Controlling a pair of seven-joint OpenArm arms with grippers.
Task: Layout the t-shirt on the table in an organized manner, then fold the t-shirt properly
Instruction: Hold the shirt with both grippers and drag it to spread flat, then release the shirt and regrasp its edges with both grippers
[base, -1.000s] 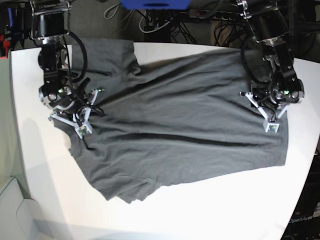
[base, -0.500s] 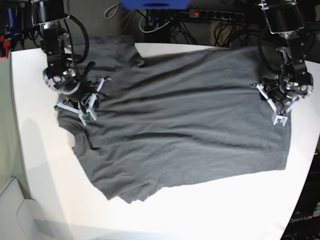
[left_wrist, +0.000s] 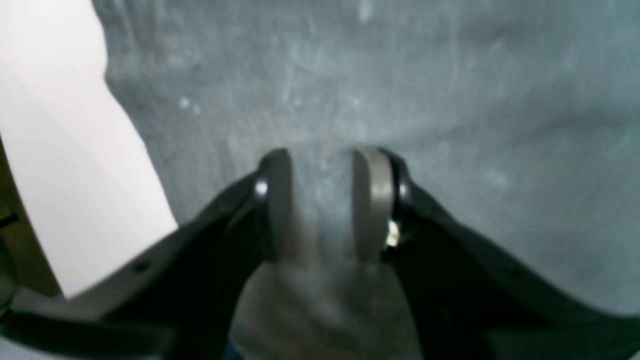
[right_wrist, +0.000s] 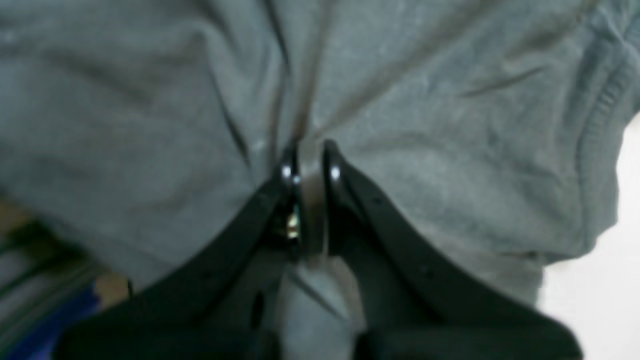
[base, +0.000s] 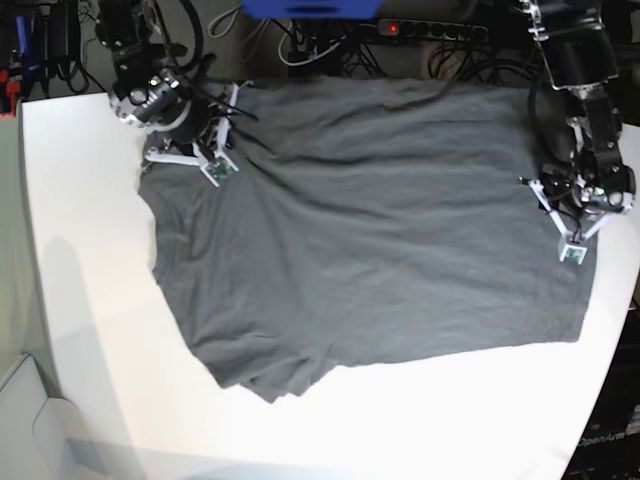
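The shirt (base: 370, 230) lies spread across the table (base: 80, 330), dark side up, covering most of the middle and far part of the top.

**Left of the base view.** The right gripper (base: 205, 158) sits at the shirt's far corner, near the table's back edge. In its wrist view the jaws are pressed nearly together with a thin pinch of cloth (right_wrist: 310, 200) between them. Creases run outward from that pinch. State: closed on the shirt.

**Centre.** The body panel is mostly flat, with shallow diagonal wrinkles. The near edge is uneven: a bunched, folded-under lump (base: 275, 380) remains at the near-left corner. No sleeve is clearly laid out in the base view.

**Right of the base view.** The left gripper (base: 570, 238) rests on the shirt's right edge. In its wrist view the jaws stand a narrow way apart with a thicker fold of cloth (left_wrist: 320, 200) filling the gap. State: holding the shirt.

**Progress.** Judged from the present layout, the spreading stage is well advanced but incomplete. Remaining work:

1. Flatten the near-left lump.
2. Square the near edge.
3. Smooth the wrinkles.
4. Carry out all folds; none is visible yet.
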